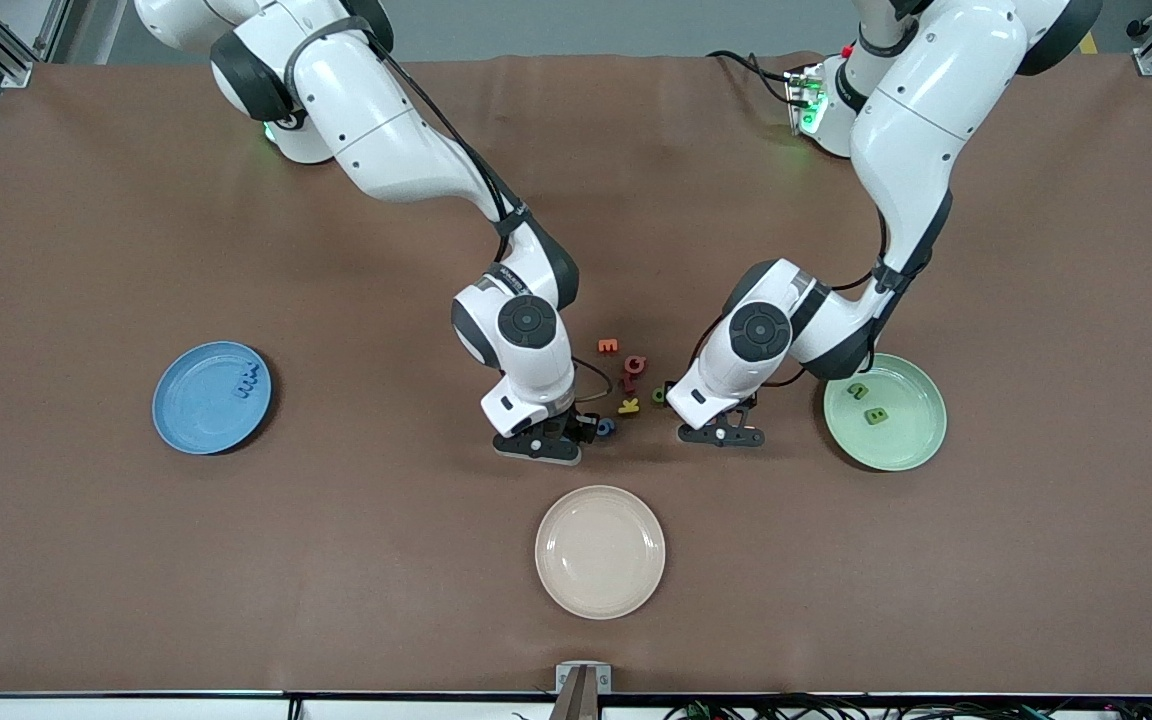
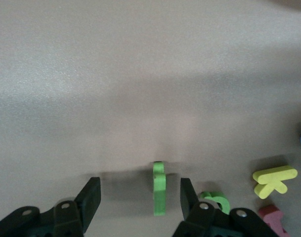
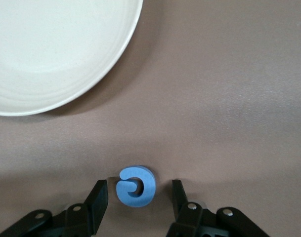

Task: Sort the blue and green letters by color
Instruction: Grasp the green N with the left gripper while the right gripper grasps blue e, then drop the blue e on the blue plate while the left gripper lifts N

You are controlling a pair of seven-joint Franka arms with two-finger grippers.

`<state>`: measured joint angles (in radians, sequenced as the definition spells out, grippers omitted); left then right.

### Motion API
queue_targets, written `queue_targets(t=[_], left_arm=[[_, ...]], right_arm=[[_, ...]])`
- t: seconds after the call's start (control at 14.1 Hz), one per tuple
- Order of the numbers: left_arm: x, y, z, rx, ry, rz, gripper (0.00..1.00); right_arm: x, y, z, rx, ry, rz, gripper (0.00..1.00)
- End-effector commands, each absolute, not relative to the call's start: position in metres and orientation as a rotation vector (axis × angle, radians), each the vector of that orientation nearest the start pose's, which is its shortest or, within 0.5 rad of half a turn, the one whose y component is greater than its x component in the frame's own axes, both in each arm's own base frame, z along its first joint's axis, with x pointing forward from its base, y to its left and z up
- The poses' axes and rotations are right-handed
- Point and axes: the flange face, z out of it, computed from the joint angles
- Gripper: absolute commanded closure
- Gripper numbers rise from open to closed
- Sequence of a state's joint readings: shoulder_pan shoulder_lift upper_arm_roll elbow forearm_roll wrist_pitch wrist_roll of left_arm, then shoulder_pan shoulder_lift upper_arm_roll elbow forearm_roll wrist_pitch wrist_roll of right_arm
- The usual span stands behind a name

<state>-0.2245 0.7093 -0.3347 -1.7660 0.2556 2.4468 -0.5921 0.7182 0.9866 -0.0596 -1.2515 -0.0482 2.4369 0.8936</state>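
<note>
We've got the right end effector low on the table, fingers open around a blue G. The left end effector is open too, straddling a green letter standing on edge.

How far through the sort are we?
Blue plate already holds blue letters; green plate holds two green ones. Right gripper straddles a blue G, left gripper a green letter, both open. Another green letter remains on the table.
</note>
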Motion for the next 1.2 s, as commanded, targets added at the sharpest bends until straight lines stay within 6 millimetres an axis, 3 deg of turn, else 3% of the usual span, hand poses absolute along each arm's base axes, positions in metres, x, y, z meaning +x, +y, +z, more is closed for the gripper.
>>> queue_targets(t=[0.0, 0.42, 0.49, 0.71, 0.92, 1.13], left_arm=[[0.57, -0.329, 0.186, -3.165, 0.141, 0.009, 0.27], [0.583, -0.304, 0.198, -3.163, 0.138, -0.014, 0.27], [0.586, -0.299, 0.2, -3.164, 0.131, -0.017, 0.27], [0.586, -0.294, 0.2, -3.162, 0.132, -0.013, 0.27], [0.582, -0.308, 0.201, -3.17, 0.131, -0.014, 0.27], [0.573, -0.329, 0.202, -3.177, 0.106, -0.016, 0.27]], right_arm=[[0.603, 0.487, 0.171, -3.026, 0.231, -0.352, 0.42], [0.602, 0.488, 0.163, -3.051, 0.155, -0.411, 0.59], [0.602, 0.488, 0.163, -3.053, 0.151, -0.414, 0.65], [0.601, 0.487, 0.161, -3.057, 0.152, -0.41, 0.96], [0.606, 0.479, 0.171, -3.097, 0.171, -0.367, 1.0], [0.62, 0.448, 0.21, -3.194, 0.142, -0.247, 1.0]])
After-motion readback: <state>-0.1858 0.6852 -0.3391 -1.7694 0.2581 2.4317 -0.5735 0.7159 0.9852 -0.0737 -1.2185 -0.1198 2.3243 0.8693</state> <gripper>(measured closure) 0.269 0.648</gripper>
